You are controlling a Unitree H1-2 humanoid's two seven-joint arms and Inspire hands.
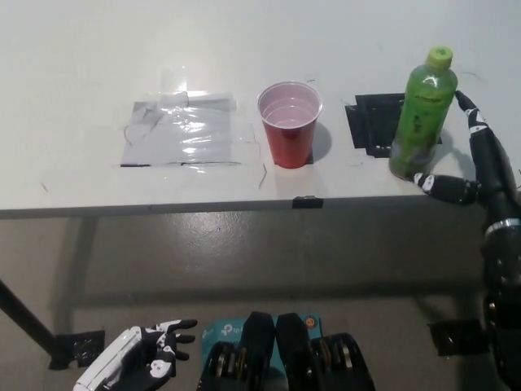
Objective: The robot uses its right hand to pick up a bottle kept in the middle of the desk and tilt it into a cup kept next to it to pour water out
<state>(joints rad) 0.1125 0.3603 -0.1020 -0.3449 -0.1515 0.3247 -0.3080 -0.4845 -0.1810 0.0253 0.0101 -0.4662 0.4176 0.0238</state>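
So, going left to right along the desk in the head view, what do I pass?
Clear shiny plastic sheet → red plastic cup → black square mat → green plastic bottle → black right robot hand, open beside the bottle.
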